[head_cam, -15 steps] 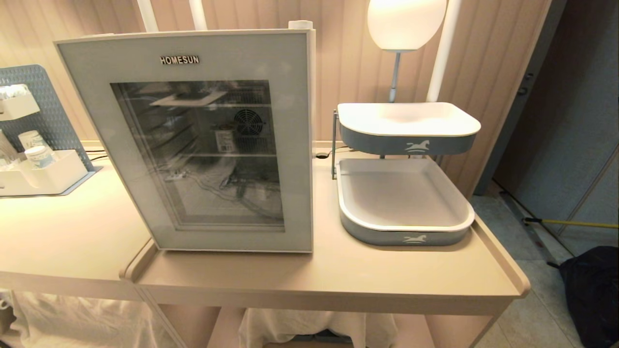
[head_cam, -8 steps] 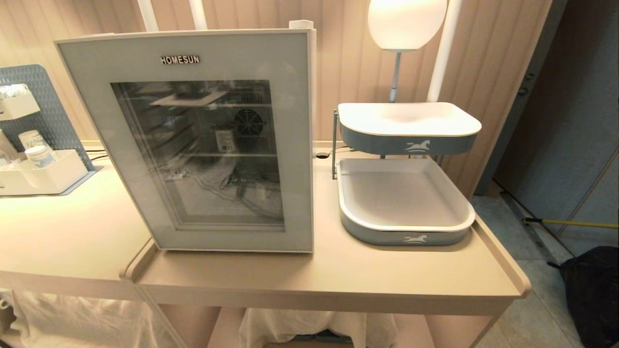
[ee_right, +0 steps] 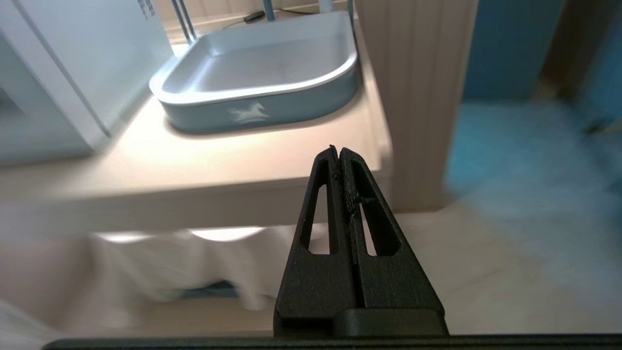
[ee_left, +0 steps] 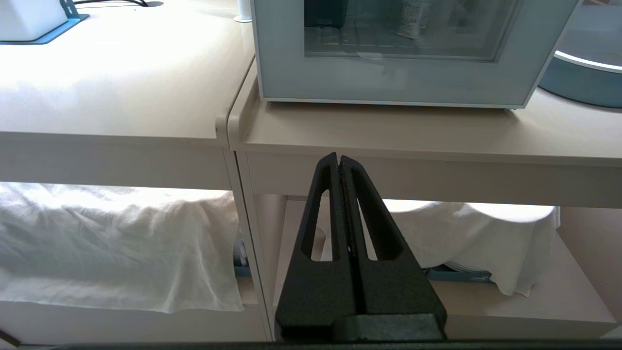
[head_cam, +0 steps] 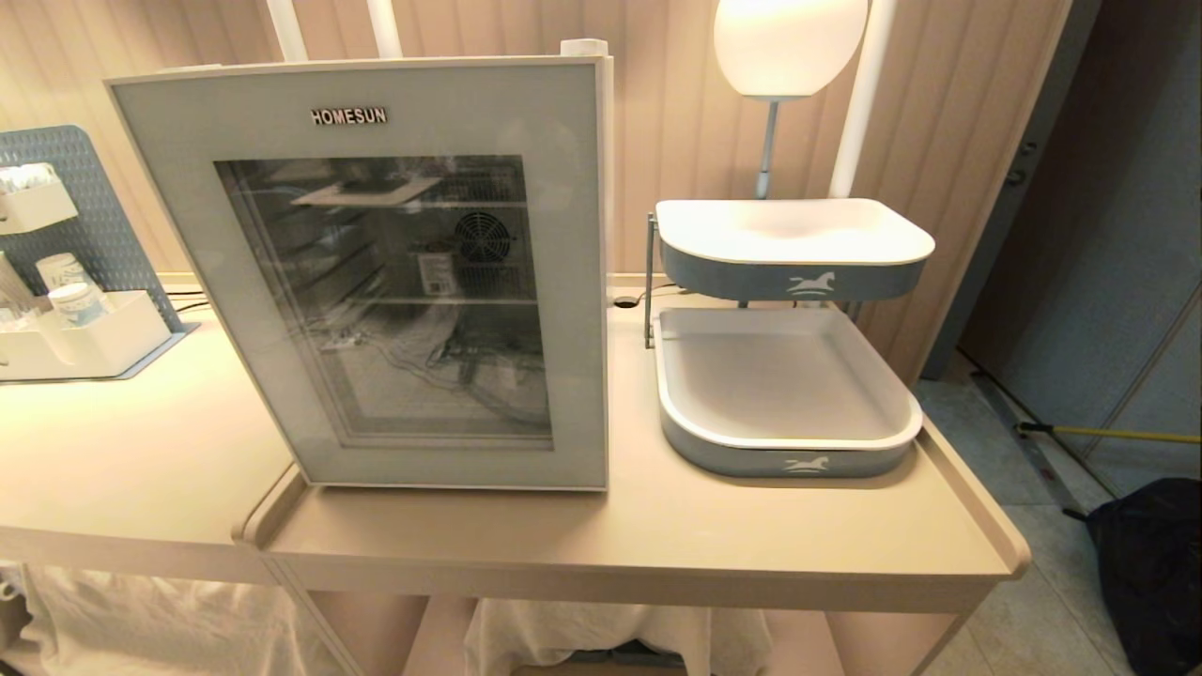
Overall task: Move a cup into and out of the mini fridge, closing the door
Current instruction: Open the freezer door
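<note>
The mini fridge (head_cam: 606, 235) stands on the beige table (head_cam: 657, 545). Its pale grey door (head_cam: 376, 451) with the dark glass window is shut, and wire shelves show through the glass. I cannot pick out the cup in any view. Neither arm is in the head view. My left gripper (ee_left: 339, 158) is shut and empty; it hangs low before the table's front edge, under the door (ee_left: 388, 82). The right gripper (ee_right: 336, 149) is also shut and empty. It sits low near the table's right end, with the fridge's white side (ee_right: 97, 58) off to one side.
A two-tier grey-blue tray stand (head_cam: 789, 441) sits to the right of the fridge, and a lamp (head_cam: 784, 47) is behind it. A pegboard organizer with small white tubs (head_cam: 94, 347) stands far left. White cloth (ee_left: 97, 243) hangs under the table. A black bag (head_cam: 1150, 563) lies on the floor.
</note>
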